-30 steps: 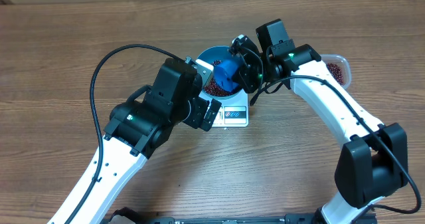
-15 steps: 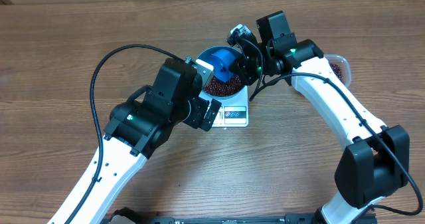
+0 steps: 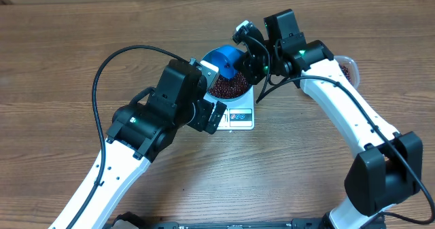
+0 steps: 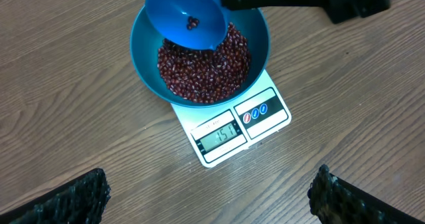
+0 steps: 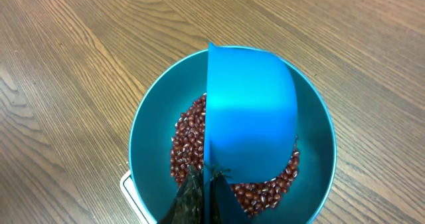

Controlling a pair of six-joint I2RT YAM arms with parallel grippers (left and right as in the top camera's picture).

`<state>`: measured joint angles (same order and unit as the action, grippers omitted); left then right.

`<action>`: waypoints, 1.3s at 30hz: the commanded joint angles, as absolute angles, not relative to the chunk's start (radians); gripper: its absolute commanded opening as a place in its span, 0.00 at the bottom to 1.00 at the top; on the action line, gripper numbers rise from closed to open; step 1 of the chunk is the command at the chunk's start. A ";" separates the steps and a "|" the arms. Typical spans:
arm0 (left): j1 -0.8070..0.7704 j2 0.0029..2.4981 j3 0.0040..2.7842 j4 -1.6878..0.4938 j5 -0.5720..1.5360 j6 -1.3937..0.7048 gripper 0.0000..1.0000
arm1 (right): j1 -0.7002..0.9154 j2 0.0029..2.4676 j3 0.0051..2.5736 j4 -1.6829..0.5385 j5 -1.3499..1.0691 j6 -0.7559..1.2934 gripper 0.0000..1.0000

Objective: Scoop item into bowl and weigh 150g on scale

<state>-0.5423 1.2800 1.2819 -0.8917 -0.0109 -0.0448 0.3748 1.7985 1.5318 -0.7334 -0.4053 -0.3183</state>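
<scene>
**Handling notes: beans at the scale**

Location: the beans (image 4: 202, 71) lie as a loose heap in the blue bowl (image 4: 143, 84), which sits on the white scale (image 4: 272, 114) on the counter (image 4: 66, 131). More of them show in the clear tub (image 3: 348, 67) beside the right arm.

The scoop (image 4: 182, 18) is tilted over the bowl, with a bean or two clinging inside.

On the right gripper (image 5: 207, 197) the fingers are pressed together on the scoop's handle end. On the left gripper (image 4: 209, 201) the fingers are spread wide and hold nothing, above the scale's front.

Judgement:
- The beans are hard, light and free-rolling. They cannot be pinched, so move them by scoop only and tilt gently for small trims.
- The scoop looks like stiff, light plastic, and the handle is the right hold.
- The bowl is glossy, likely slippery and unfixed on the scale, so avoid nudging it.
</scene>
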 commanded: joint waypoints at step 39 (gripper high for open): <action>-0.537 1.270 1.298 -0.889 -0.003 -0.033 1.00 | 0.380 1.840 1.562 -0.701 -0.328 -0.322 0.04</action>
